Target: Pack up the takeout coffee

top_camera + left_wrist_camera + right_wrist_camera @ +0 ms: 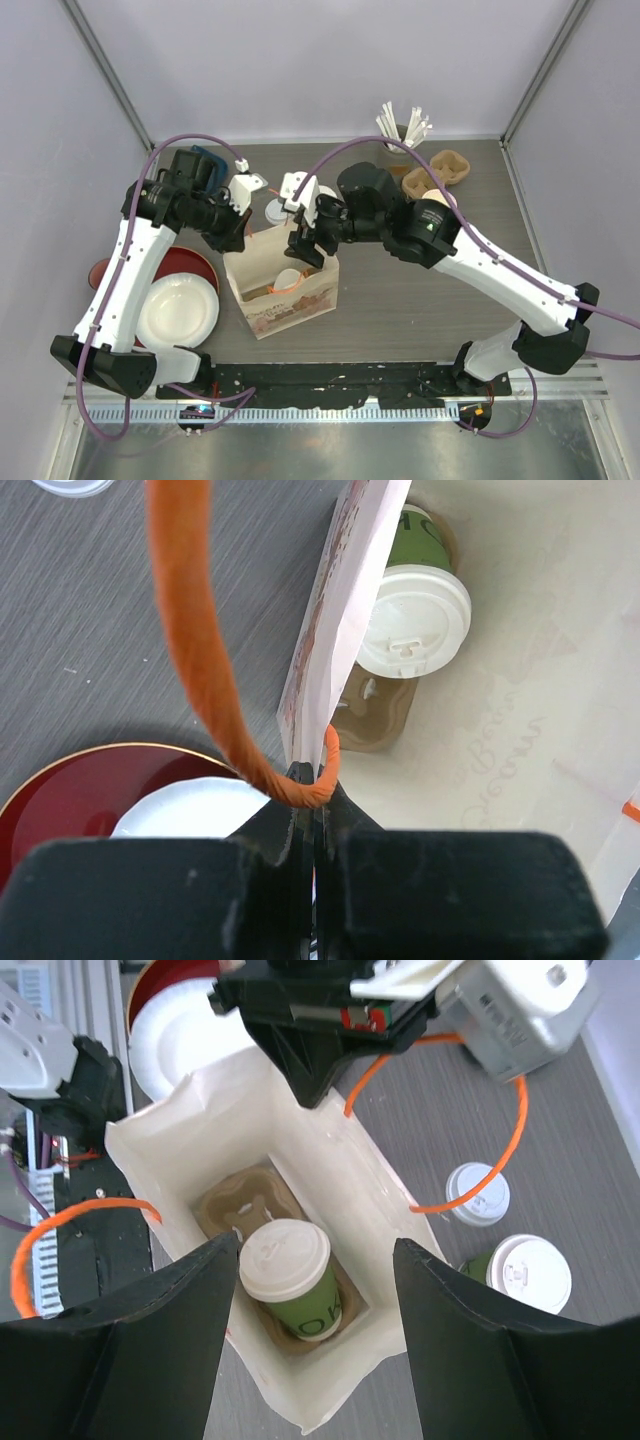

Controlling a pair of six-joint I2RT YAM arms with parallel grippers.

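Grey counter (420, 300) carrying a white paper bag (290, 305), open-topped, its reddish side print too blurred to read. Holds a pulp cup carrier (225, 1205) with one green coffee cup (285, 1260) seated in it, white-lidded, letters resembling "OK" on the side. Right end effector (305, 245) spread wide over the bag mouth, gripping nothing. Left end effector (312, 780) clamped tight on the orange handle (200, 650) at the bag's rim.

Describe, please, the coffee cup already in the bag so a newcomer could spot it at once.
Find the white paper bag standing open in the middle of the table. In the brown cardboard carrier at its bottom stands a green cup with a white lid. It is the only cup inside the bag; another lidded green cup stands outside it on the table.
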